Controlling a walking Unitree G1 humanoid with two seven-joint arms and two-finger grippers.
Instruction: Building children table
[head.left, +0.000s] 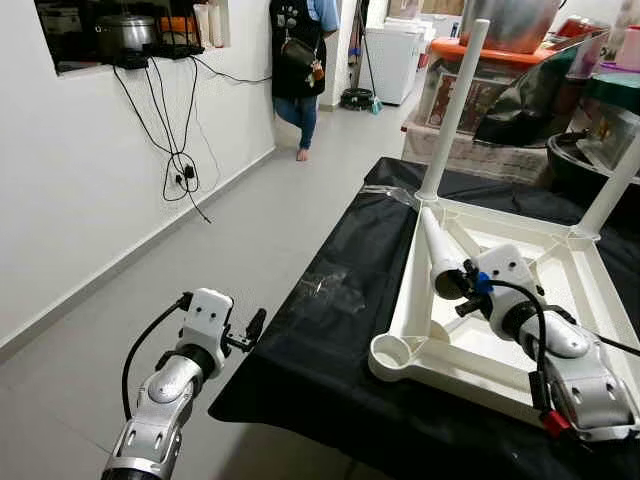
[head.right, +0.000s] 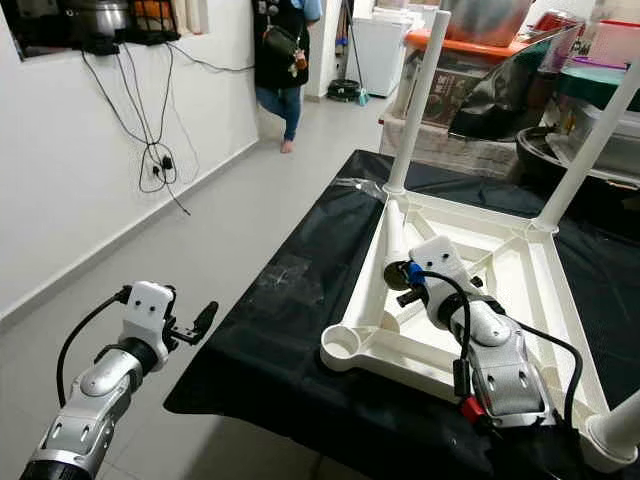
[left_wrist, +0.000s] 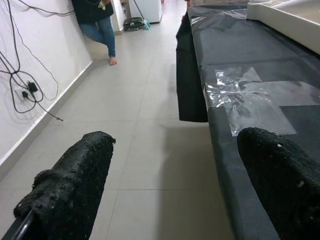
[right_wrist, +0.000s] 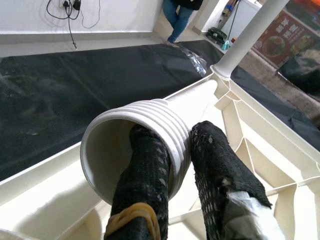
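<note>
A white plastic children's table top (head.left: 412, 290) lies upside down on a black-covered surface (head.left: 320, 350). Two white legs stand upright in its far corners (head.left: 455, 100) (head.left: 615, 190). The near-left corner socket (head.left: 392, 350) is empty. A loose white leg (head.left: 437, 245) lies tilted over the frame's left side. My right gripper (head.left: 455, 285) is shut on the leg's threaded open end (right_wrist: 150, 125), one finger (right_wrist: 145, 170) inside the tube and the other outside. My left gripper (head.left: 255, 325) hangs open above the floor, left of the black cover's edge (left_wrist: 220, 130).
A person (head.left: 298, 60) stands at the back by the wall. Cables (head.left: 180, 160) dangle down the left wall. A clear tape patch (head.left: 335, 290) lies on the black cover. Boxes and bins (head.left: 470, 90) crowd the far right. Tiled floor (head.left: 200, 250) stretches to the left.
</note>
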